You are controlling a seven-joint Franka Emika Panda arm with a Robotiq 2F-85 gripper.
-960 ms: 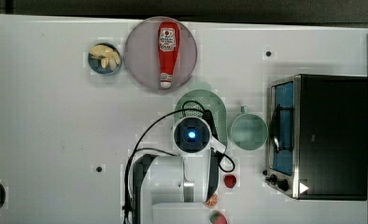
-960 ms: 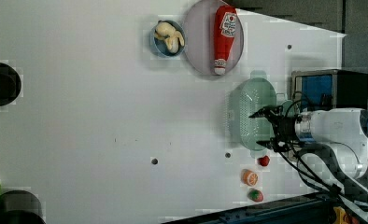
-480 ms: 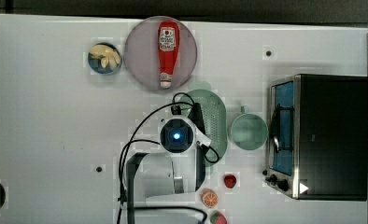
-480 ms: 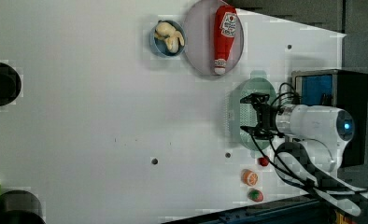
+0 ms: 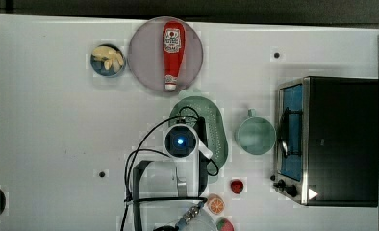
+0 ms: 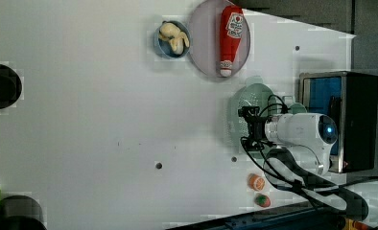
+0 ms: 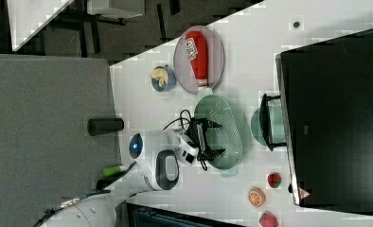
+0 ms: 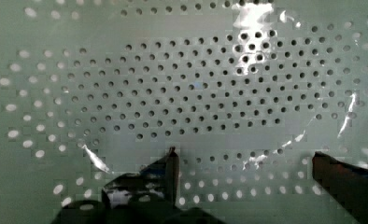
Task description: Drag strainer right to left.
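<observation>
Gripper (image 7: 212, 138) hangs over the strainer (image 7: 229, 124) with its two fingers spread wide and nothing between them; both fingertips (image 8: 172, 161) point down at the holed floor (image 8: 196, 98). In the top view the strainer (image 5: 215, 130) lies on the white table (image 5: 48, 134) at the plate's (image 5: 146, 62) five o'clock and the cup's (image 5: 255, 135) nine o'clock.
</observation>
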